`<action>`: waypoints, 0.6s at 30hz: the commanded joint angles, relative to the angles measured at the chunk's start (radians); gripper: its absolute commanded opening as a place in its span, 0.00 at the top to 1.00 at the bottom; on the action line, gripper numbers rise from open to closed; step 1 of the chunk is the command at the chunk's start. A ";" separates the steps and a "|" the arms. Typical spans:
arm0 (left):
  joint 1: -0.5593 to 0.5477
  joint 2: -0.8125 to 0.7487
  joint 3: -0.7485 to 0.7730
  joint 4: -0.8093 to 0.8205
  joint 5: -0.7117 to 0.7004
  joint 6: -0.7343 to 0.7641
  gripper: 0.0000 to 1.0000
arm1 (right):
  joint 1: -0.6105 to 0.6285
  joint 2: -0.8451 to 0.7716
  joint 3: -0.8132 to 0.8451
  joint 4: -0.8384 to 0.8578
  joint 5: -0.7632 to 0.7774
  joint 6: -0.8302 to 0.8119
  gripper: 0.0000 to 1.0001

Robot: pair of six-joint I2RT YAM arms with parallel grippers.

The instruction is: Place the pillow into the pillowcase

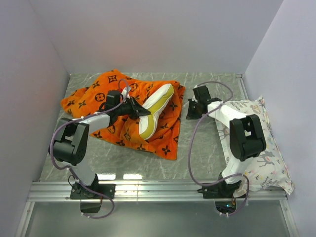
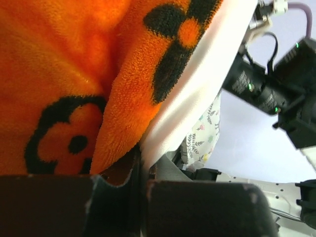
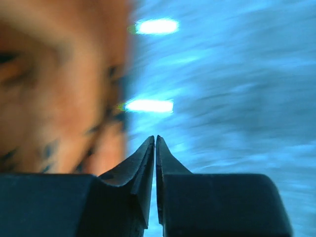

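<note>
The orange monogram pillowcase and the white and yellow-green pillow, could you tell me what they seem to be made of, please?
Orange monogram pillowcase: plush fleece-like fabric, matte; fuzzy nap shows close up. White and yellow-green pillow: smooth woven cloth, probably, over soft filling; it bends.

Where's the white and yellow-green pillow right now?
In the top view, left of centre, the pillow lies in the folds of the orange pillowcase, right beside the left gripper.

You're looking at a grey marbled bench (image 1: 148,165), boxed in by plain pale surfaces: back wall (image 1: 158,34), left wall (image 1: 24,74), right wall (image 1: 291,59). Aluminium rail (image 1: 158,190) along the frame's lower edge. Two bright reflections (image 1: 106,176) just above it, lower left.
</note>
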 commanded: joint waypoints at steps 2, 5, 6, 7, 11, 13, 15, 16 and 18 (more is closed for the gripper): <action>0.005 0.007 -0.009 0.184 0.093 -0.089 1.00 | 0.080 -0.166 -0.072 0.258 -0.303 0.128 0.85; -0.001 0.011 -0.009 0.290 0.143 -0.168 0.99 | 0.117 -0.174 -0.126 0.372 -0.369 0.238 0.76; -0.002 0.013 -0.009 0.307 0.166 -0.183 1.00 | 0.139 -0.157 -0.119 0.386 -0.371 0.261 0.76; -0.003 0.016 -0.009 0.325 0.173 -0.216 0.99 | 0.150 -0.106 -0.119 0.397 -0.382 0.318 0.77; -0.006 0.022 -0.021 0.456 0.219 -0.319 0.99 | 0.174 0.047 -0.106 0.602 -0.433 0.479 0.83; -0.009 0.015 -0.015 0.468 0.236 -0.327 0.99 | 0.186 0.104 -0.078 0.667 -0.442 0.551 0.85; -0.016 0.013 -0.019 0.497 0.244 -0.338 0.99 | 0.190 0.167 -0.073 0.819 -0.446 0.612 0.85; -0.019 0.018 -0.024 0.518 0.253 -0.367 1.00 | 0.199 0.184 -0.075 0.877 -0.440 0.669 0.85; -0.030 0.021 -0.033 0.540 0.255 -0.382 0.99 | 0.206 0.230 -0.072 1.032 -0.420 0.717 0.82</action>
